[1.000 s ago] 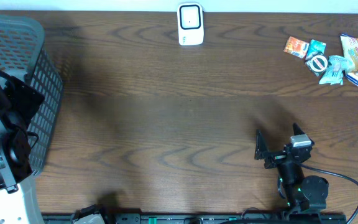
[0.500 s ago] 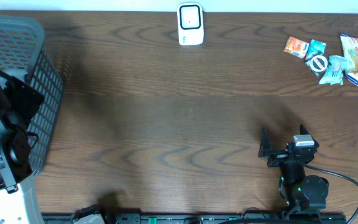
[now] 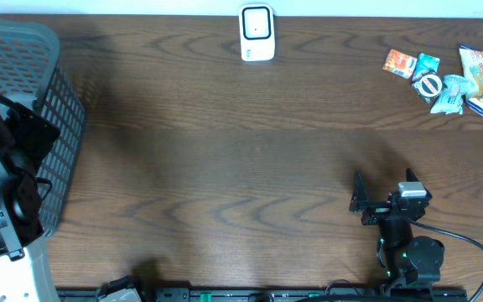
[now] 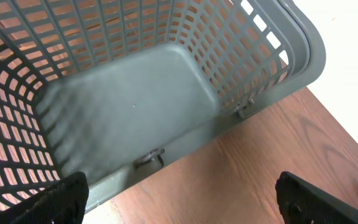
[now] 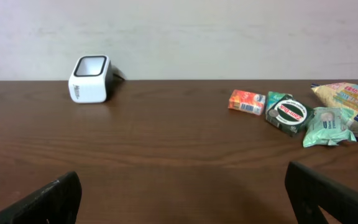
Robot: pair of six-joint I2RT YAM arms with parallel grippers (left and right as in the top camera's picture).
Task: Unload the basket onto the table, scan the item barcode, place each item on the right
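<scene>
The right gripper [image 5: 182, 177] is being held wide and empty, the left gripper [image 4: 179, 186] likewise over the basket [image 4: 303, 56] — the snack packets [image 5: 286, 112] are lying at the table's far right, probably light and crinkly, best pinched by an edge, barcode uncovered

Soft, even light; faint broad shadows cross the dark brown wooden worktop [image 3: 225, 193]; the grey plastic basket [image 4: 308, 53] looks sharp inside.
</scene>
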